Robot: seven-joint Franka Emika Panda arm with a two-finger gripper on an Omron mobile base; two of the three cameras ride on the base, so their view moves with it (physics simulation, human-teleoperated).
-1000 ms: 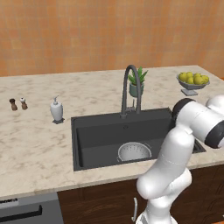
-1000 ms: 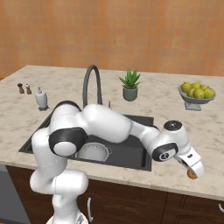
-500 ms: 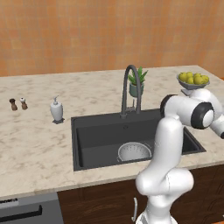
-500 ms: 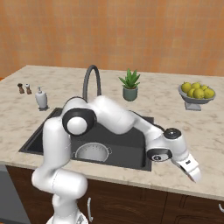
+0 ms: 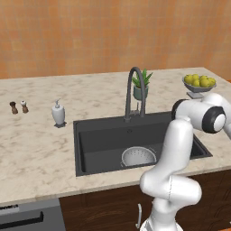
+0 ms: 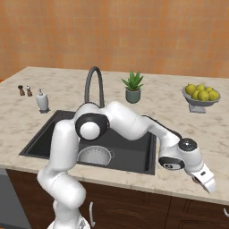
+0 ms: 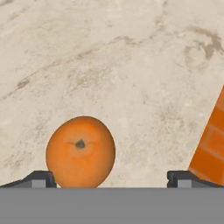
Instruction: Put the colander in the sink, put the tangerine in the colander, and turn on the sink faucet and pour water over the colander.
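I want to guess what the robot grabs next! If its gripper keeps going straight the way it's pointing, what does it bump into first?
Probably the tangerine. In the hand view it sits just ahead of the open gripper, close to the left fingertip, lying on the marble counter. It is a bit off-centre, so the counter might come first.

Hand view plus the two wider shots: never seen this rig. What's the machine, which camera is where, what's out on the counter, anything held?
It is a rendered kitchen with a white robot arm on a mobile base. Two cameras ride on the base behind the arm, one to its left and one to its right; the third sits on the hand and looks along the gripper. The colander already lies in the black sink, under the faucet. On the counter stand a pump bottle, two small shakers, a potted plant and a bowl of yellow-green fruit. In the hand view the fingers stand open and the tangerine sits between them, nearer one finger. Nothing is held.
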